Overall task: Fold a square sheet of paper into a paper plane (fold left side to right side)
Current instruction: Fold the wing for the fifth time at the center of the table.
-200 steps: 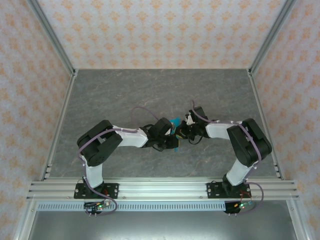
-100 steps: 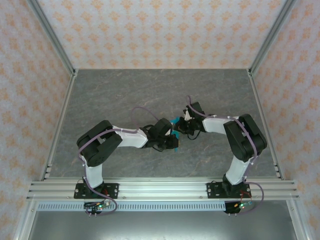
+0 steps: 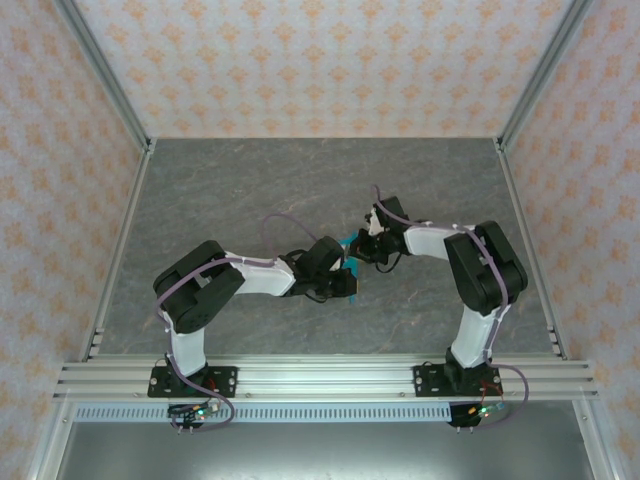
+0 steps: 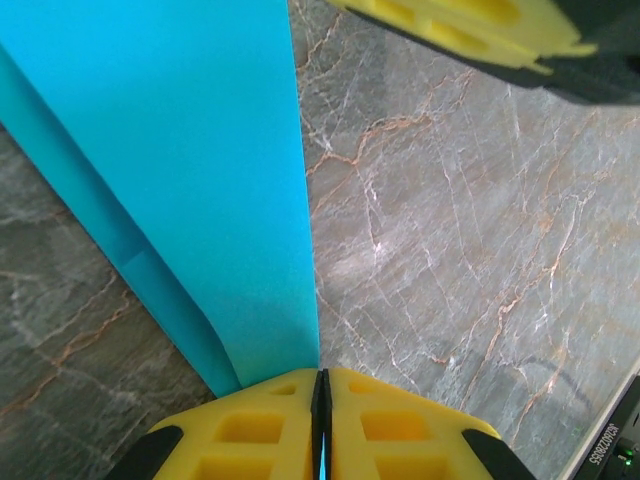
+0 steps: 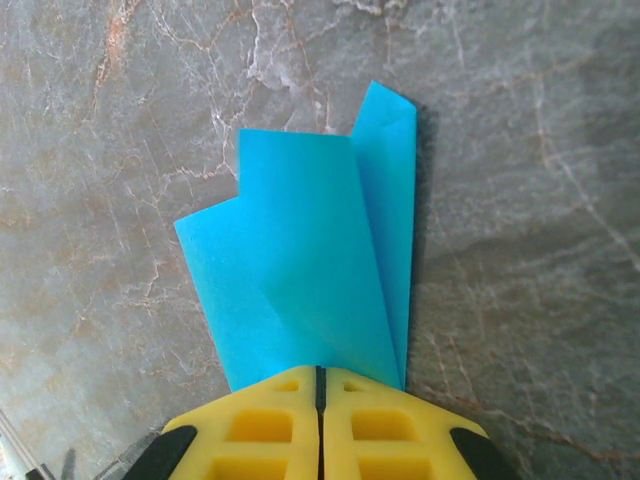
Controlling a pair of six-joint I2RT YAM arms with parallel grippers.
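Table: grey marbled table (image 3: 300, 180) with patterned walls around it. All the action sits mid-table, a touch toward the near edge.

Left arm: left arm (image 3: 215, 285) hasn't budged in the last second, same reach in toward the middle.

Right arm: right arm (image 3: 480, 270) is what changed. Its elbow has tucked in and its wrist has crept away from the near edge, toward the far edge.

What that means: we reckon it's sliding its closed fingertips along the paper to press the crease while the other end is kept pinned. That's our guess. The plane isn't finished yet.

Paper: cyan paper (image 5: 310, 270) is already folded into a narrow, layered strip with flaps fanning out. It lies mid-table between the two wrists. From above we only catch a sliver of blue. It's resting on the table.

Left gripper: left gripper (image 4: 320, 375) is pressed together, and the paper's edge runs right into the seam, so it's pinching that end.

Right gripper: right gripper (image 5: 320, 372) is pressed together too. The layers vanish under its tips, so it looks like they're pressing on the paper from above.

Paper vs grippers: the left gripper holds the paper in place while the right one only presses along it.
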